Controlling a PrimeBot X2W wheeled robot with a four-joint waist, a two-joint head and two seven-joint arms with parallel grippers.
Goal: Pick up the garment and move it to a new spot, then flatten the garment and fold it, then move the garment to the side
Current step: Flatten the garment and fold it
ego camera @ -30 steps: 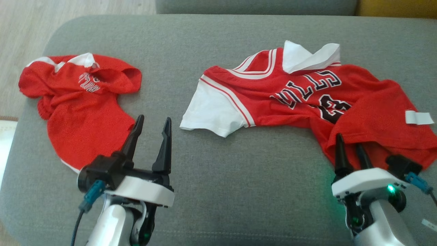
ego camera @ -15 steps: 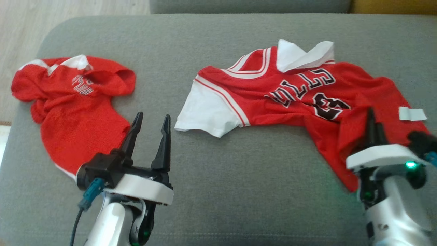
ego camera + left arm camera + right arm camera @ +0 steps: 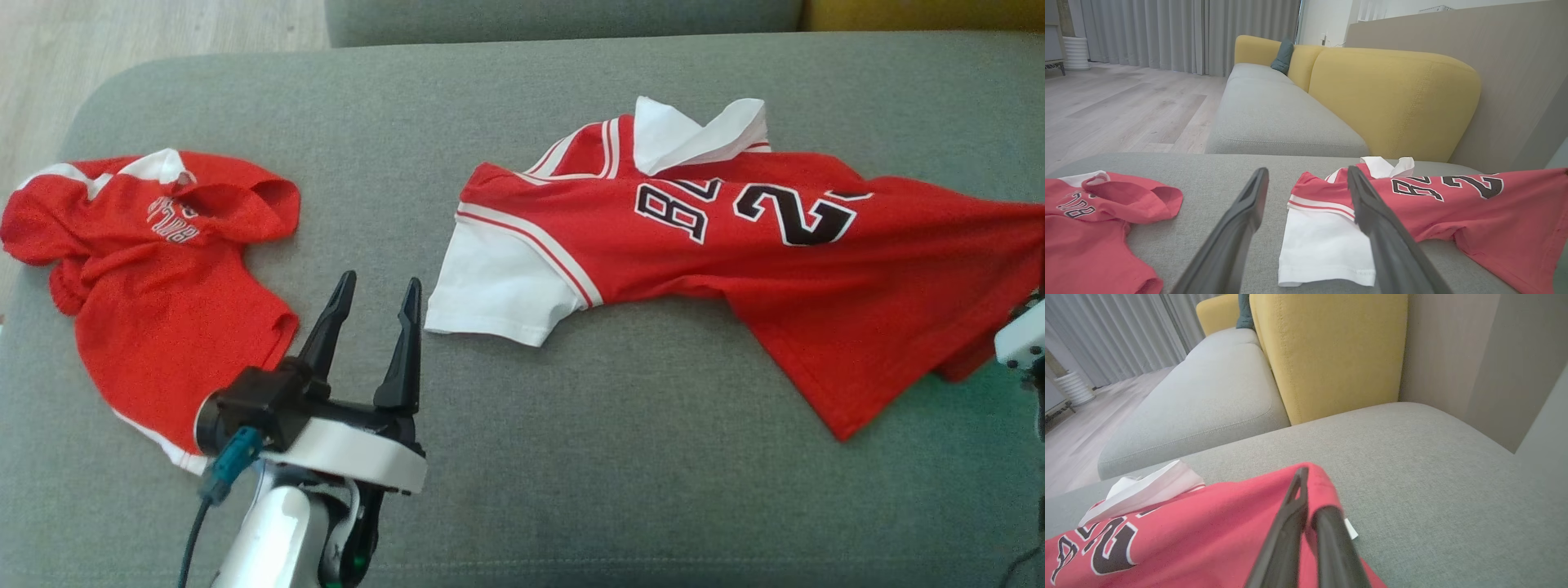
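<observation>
Right wrist view: right pincer (image 3: 1309,494) clamped on red jersey (image 3: 1208,526)

The right pincer is seen drawn narrow, with a fold of the red jersey caught between its fingers near the cloth's edge; a small white tag (image 3: 1350,530) lies just beside them. The jersey is stretched across the right half of the grey cushion (image 3: 571,457), its white sleeve (image 3: 498,290) pointed toward the middle and its white collar (image 3: 694,135) turned up at the far side. The left pincer (image 3: 380,282) is held wide and empty over the cushion, between the sleeve and a second red shirt (image 3: 163,286) crumpled at the left. A yellow sofa (image 3: 1331,355) is seen behind.
</observation>
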